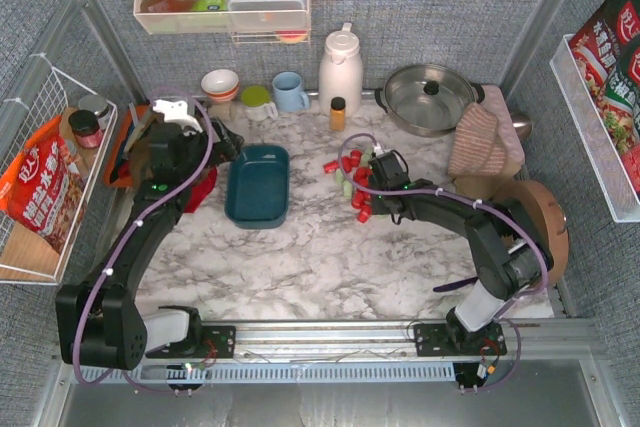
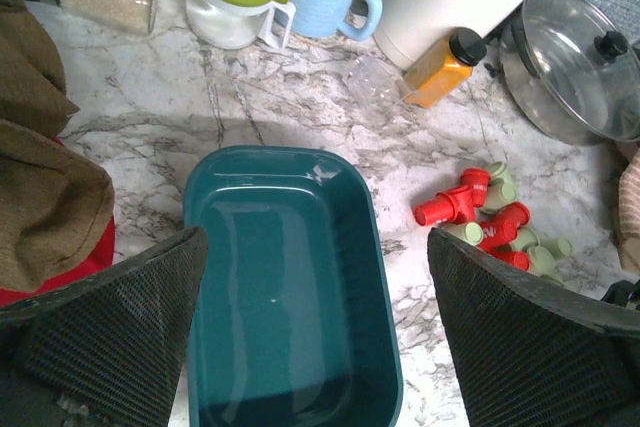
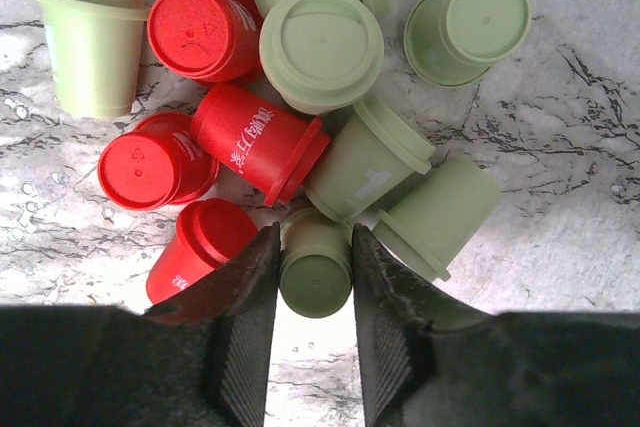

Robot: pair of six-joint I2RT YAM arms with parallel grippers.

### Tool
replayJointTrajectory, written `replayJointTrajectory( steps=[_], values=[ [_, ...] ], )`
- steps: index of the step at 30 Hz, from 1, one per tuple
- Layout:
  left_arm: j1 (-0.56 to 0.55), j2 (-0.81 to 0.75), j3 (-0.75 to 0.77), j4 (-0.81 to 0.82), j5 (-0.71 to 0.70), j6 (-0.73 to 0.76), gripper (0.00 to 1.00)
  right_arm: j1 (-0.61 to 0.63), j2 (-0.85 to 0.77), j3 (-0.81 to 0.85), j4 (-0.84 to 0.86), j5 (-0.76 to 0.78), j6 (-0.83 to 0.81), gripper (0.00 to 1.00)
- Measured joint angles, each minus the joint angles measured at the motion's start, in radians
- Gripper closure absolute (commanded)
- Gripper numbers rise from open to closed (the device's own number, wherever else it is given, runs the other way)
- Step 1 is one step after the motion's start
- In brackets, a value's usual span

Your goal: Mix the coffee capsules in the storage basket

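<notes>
On the left of the marble table (image 1: 300, 257), we saw the left gripper (image 2: 315, 245) hanging just left of the storage basket (image 1: 257, 187), its jaws spread wide and holding nothing. The dark teal basket lay empty, its long side running away from the arms. A blue mug (image 1: 290, 92), a white jug (image 1: 340, 69) and a small amber bottle (image 1: 338, 113) stood behind it along the back edge. Just right of the basket, and apart from it, the coffee capsules (image 1: 352, 182) lay heaped on the bare marble. Red and pale green ones were jumbled together, some on their sides and some on end. The right gripper (image 3: 315, 247) was down at the right side of that heap, and its two fingers (image 3: 250, 317) pressed against either side of one green capsule (image 3: 315, 282). Farther right sat a lidded steel pot (image 1: 428, 97) and a folded striped cloth (image 1: 478, 142).
</notes>
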Motion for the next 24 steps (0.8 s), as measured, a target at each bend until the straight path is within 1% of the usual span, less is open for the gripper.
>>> replayJointTrajectory(
  steps=[2,4,7,10,14,18,24],
  values=[
    [-0.008,0.005,-0.001,0.0,0.002,0.003,0.01,-0.001,-0.002,0.001,-0.006,-0.002,0.0,0.78],
    [-0.023,0.006,-0.01,0.013,0.012,0.01,0.02,-0.001,-0.015,0.002,-0.016,-0.008,0.0,0.81],
    [-0.047,0.003,-0.045,0.053,0.027,0.031,0.01,-0.001,-0.056,0.018,-0.042,-0.02,0.003,0.88],
    [-0.082,-0.015,-0.099,0.1,0.055,0.06,0.01,0.002,-0.127,0.035,-0.067,-0.038,0.004,0.95],
    [-0.164,-0.045,-0.187,0.207,0.126,0.145,0.01,0.014,-0.254,0.051,-0.077,-0.087,0.004,1.0],
    [-0.288,-0.072,-0.288,0.323,0.223,0.267,0.01,0.038,-0.37,0.026,-0.023,-0.203,0.007,1.0],
    [-0.441,-0.087,-0.397,0.459,0.323,0.463,0.01,0.108,-0.492,-0.092,0.196,-0.411,0.056,1.0]
  ],
)
